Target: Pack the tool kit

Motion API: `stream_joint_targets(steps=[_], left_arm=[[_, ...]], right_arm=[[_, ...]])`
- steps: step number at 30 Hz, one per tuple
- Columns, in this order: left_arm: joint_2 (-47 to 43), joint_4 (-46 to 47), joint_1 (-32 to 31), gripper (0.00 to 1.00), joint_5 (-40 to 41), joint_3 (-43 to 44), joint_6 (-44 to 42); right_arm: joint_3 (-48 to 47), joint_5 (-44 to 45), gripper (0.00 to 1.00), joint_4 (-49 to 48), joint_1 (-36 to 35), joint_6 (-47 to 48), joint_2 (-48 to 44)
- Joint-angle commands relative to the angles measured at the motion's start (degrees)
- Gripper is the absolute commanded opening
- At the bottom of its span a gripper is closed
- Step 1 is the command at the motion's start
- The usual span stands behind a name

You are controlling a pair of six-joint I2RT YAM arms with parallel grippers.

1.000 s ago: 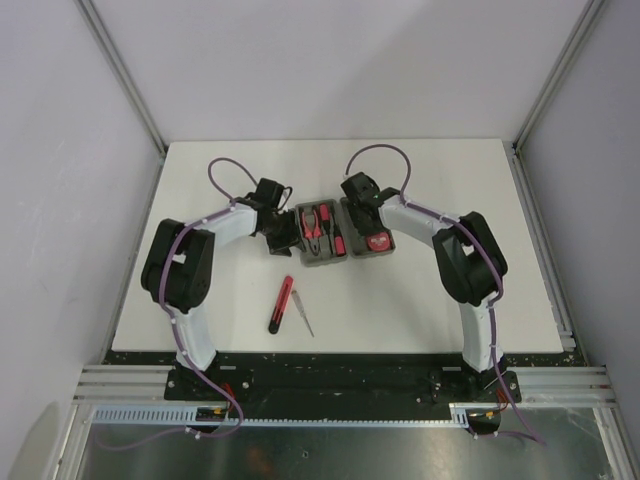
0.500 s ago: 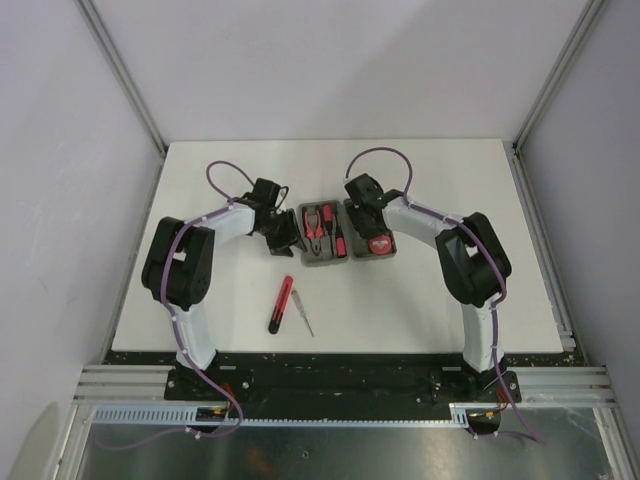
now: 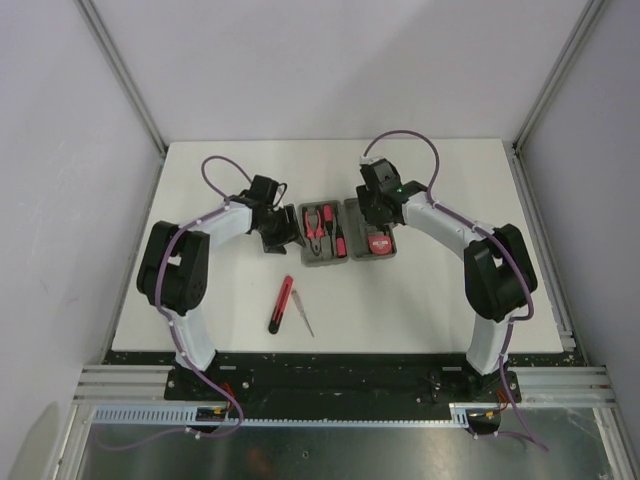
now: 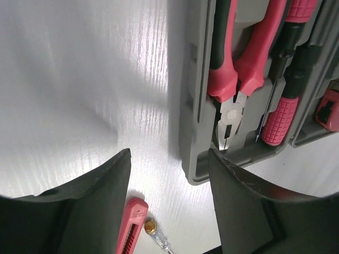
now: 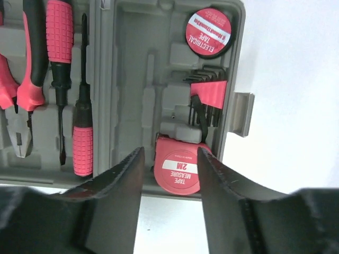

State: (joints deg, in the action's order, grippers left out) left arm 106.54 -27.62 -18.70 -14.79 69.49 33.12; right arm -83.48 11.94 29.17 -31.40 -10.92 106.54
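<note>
The tool kit's grey case [image 3: 347,257] lies open at mid-table. Its left half [image 4: 193,111] holds red-handled pliers [image 4: 239,69] and a screwdriver [image 4: 279,120]. The right half [image 5: 132,63] holds a red tape measure [image 5: 179,172], hex keys [image 5: 208,98] and a roll of electrical tape [image 5: 208,33]. My left gripper [image 3: 281,238] [image 4: 169,154] hangs open just left of the case, with nothing in it. Above the tape measure, my right gripper [image 3: 374,214] [image 5: 170,153] is open and holds nothing. A red utility knife [image 3: 281,304] [image 4: 130,228] and a thin tester screwdriver [image 3: 303,313] [image 4: 157,236] lie loose on the table.
The white table [image 3: 200,180] is framed by aluminium posts and pale walls. A latch [image 5: 241,114] sticks out from the case's right rim. Purple cables loop above both wrists.
The right arm has swung out to the right and its wrist has risen over the case's right half, jaws a little wider. The left jaws have spread slightly.
</note>
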Motion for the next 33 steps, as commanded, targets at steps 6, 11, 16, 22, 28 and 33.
stream_joint_targets(steps=[6,11,16,22,28,33], left_arm=[[-5.20,-0.16,0.23,0.65,2.65,1.07,-1.17],[-4.91,-0.23,0.20,0.64,2.74,1.10,-1.22],[-4.95,-0.18,0.29,0.63,2.93,1.08,-1.22],[-5.59,-0.18,0.46,0.63,3.31,1.08,-1.30],[-6.46,-0.21,0.79,0.64,3.65,0.99,-1.21],[-8.74,-0.21,1.25,0.67,5.54,0.91,-1.21]], right_arm=[[3.91,-3.67,0.36,5.06,0.11,-5.24,1.06],[5.03,-3.82,0.31,4.78,0.17,-6.54,3.06],[6.73,-4.29,0.24,4.70,0.24,-8.25,5.23],[12.98,-6.70,0.21,1.33,0.65,-11.16,5.86],[15.67,-6.34,0.22,-1.60,1.22,-12.82,4.57],[10.24,-2.88,0.35,-2.92,0.17,-9.44,0.26]])
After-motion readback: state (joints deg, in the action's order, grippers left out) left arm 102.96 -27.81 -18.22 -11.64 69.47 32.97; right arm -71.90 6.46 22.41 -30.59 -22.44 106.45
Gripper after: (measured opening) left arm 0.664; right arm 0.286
